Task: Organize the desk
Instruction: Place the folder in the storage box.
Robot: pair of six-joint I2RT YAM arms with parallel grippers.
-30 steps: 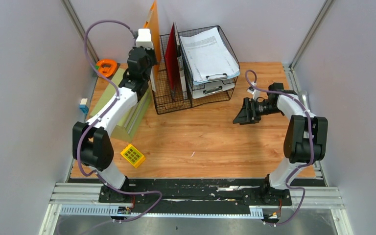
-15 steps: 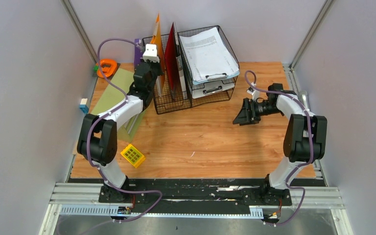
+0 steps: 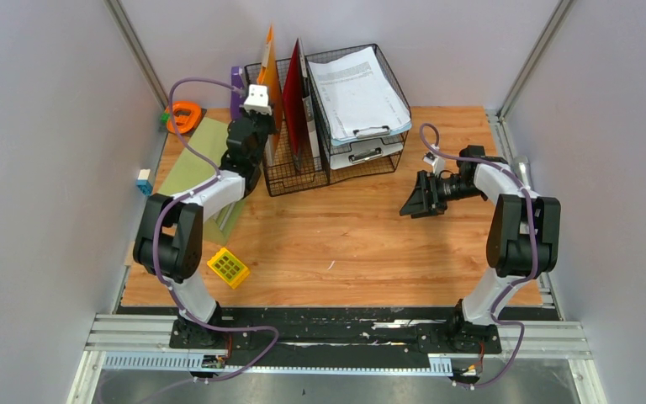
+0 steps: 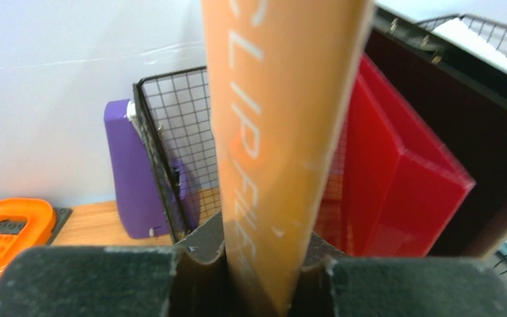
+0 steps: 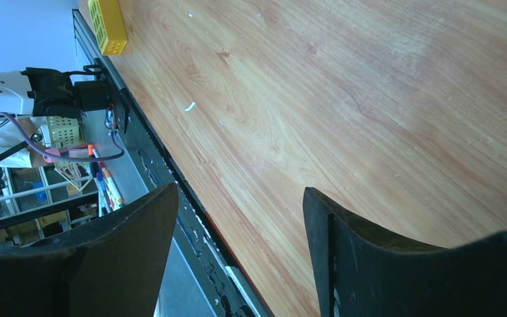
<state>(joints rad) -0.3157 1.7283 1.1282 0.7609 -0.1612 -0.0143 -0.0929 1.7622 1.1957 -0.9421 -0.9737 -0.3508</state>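
The desk (image 3: 345,236) is a light-brown wood top. My left gripper (image 3: 262,119) is shut on the side edge of an upright orange folder (image 3: 270,57), at the left slot of the black wire file rack (image 3: 290,172). In the left wrist view the orange folder (image 4: 277,119) stands pinched between the two black fingers of my left gripper (image 4: 264,254), and a red folder (image 4: 396,178) sits in the rack to its right. My right gripper (image 3: 412,198) hangs open over the right half of the desk (image 5: 343,99), with nothing between its fingers (image 5: 241,224).
A wire paper tray (image 3: 399,93) with sheets adjoins the rack. A green board (image 3: 198,160), an orange tape dispenser (image 3: 183,115) and a purple item (image 3: 236,88) lie at the back left. A yellow block (image 3: 228,268) sits near the left arm.
My left arm has carried the orange folder rightward and down toward the rack's left slot. The right arm has not moved.
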